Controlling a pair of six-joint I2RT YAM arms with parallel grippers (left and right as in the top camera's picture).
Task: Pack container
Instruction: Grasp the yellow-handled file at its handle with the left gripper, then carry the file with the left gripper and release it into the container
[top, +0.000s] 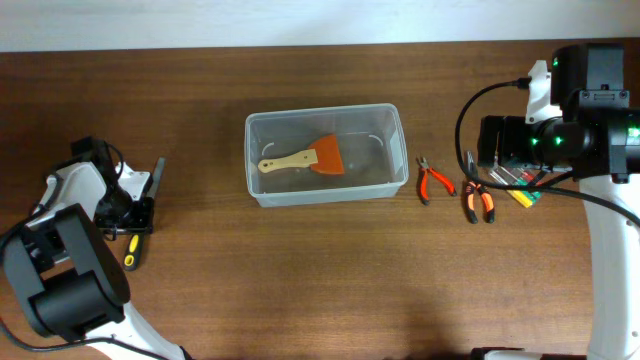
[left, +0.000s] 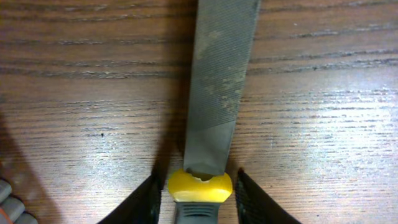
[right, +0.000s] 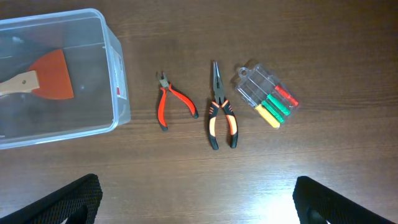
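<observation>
The left gripper (left: 198, 199) is straddling a file (left: 217, 81) at its yellow collar, fingers spread, not yet clamping, seemingly readying a lift.
The right gripper (right: 198, 199) is hovering wide open, empty. The container (top: 322, 197) is sitting mid-table, holding an orange scraper (top: 325, 157); the file at its 9 o'clock, pliers (right: 171, 102) and a screwdriver pack (right: 268, 99) at 3 o'clock, on the dark wooden table (top: 300, 280).

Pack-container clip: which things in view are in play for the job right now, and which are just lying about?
In play: container; orange scraper inside it; file, straddled by the left tool.
Lying about, untouched: small red-handled pliers; needle-nose pliers; screwdriver pack.
</observation>
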